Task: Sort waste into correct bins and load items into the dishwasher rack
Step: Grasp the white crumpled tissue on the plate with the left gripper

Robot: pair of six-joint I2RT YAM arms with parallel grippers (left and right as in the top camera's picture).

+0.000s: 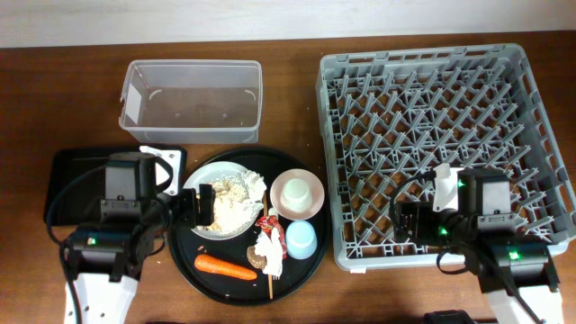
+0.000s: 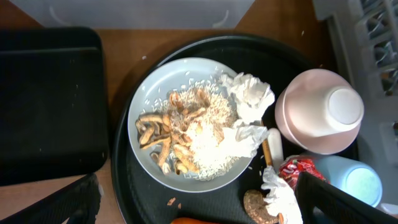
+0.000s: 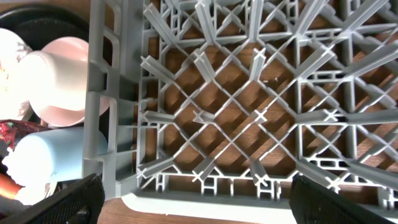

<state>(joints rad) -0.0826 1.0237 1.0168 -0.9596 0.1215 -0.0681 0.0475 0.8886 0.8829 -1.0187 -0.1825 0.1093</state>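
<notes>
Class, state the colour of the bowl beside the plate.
Pale pink; the bowl shows best in left wrist view.

Three downward views, rack (image 1: 423,56) in all

Left tool (image 1: 203,206) over plate (image 1: 214,171); right tool (image 1: 405,221) over rack (image 1: 423,56); carrot (image 1: 225,266) on round tray (image 1: 185,263)

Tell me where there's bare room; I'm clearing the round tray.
Free: the clear rectangular plastic tub, far rows of the large grey plastic rack, and wooden tabletop between them. Crowded: the round black tray, full of dishes and waste.
</notes>
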